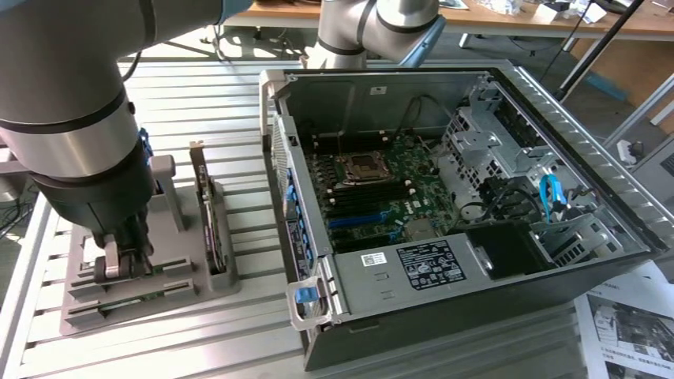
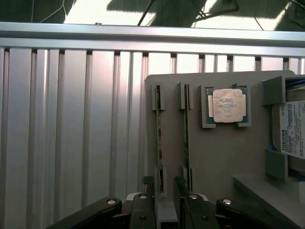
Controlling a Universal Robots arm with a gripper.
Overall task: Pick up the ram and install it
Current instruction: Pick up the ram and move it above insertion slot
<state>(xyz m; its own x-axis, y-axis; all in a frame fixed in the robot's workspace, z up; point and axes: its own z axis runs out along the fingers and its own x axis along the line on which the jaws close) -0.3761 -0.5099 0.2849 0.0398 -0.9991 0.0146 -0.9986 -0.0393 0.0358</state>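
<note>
Wrist view: the gripper [image 2: 163, 185] sits only partly open, pretty much straddling one end of the ram [image 2: 158, 138], whose long edge runs straight away from it.

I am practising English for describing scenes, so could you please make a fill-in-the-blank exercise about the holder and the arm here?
1. The grey holder keeps ___ thin sticks on edge, the ram and its neighbour.
2. The gripper has its fingers ___ on both sides of the ram.
3. The label on the hard drive reads ___.
Missing words: two; open; TOSHIBA.
</note>
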